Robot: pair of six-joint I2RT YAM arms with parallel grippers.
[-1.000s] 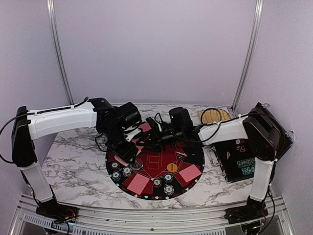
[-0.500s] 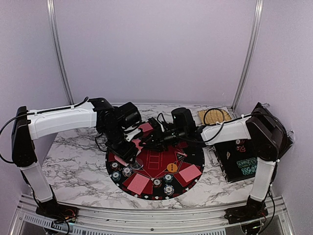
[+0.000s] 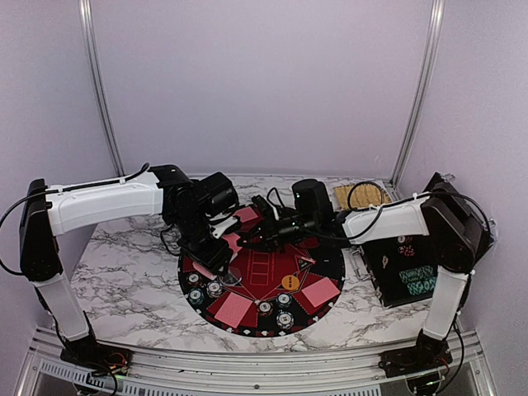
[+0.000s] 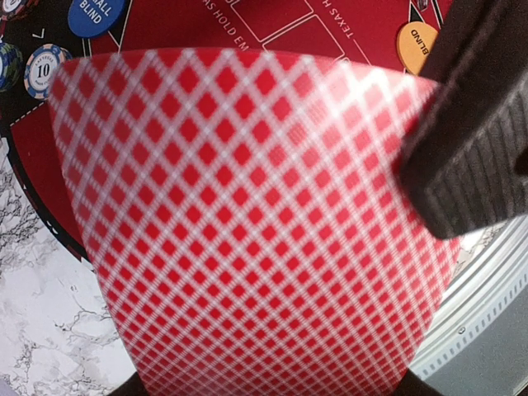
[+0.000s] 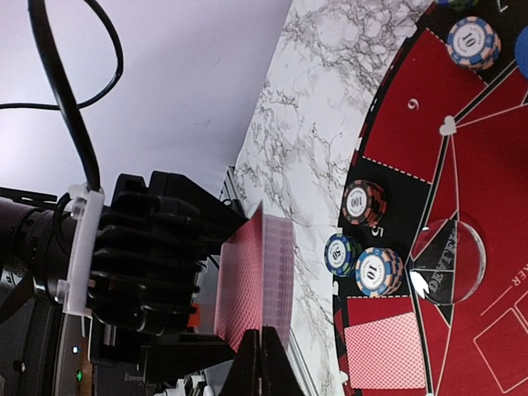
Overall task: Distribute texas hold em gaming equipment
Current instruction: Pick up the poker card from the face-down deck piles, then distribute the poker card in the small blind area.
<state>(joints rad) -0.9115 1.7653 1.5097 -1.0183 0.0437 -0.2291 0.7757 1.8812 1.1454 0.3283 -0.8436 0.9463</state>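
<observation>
Deck is held above the far-left part of the mat and clamped in the left claw. Its jaws are part-spread across the stack, and one ribbed finger is seen pressed on the top card's red diamond back.

Right claw is brought up to the deck from the right. Its jaws are pressed together, with the tips touching the deck's near edge. Whether a single card is nipped between them cannot be told, though the tips are seen near the bottom of the right wrist view.

Key relation: the deck lies straight ahead of the right claw, in contact with it. The deck is seen edge-on from that side, with its long axis running away from the tips toward the left claw's body. The right arm is judged to be the one to draw. A pull back along that long axis, away from the left claw, is likely needed to slide one card free.

Already laid out on the mat:
- chip stacks near the rim
- a clear button beside them
- a dealt card lying face down just below them in the right wrist view

Risk: more than one card may be dragged off.
</observation>
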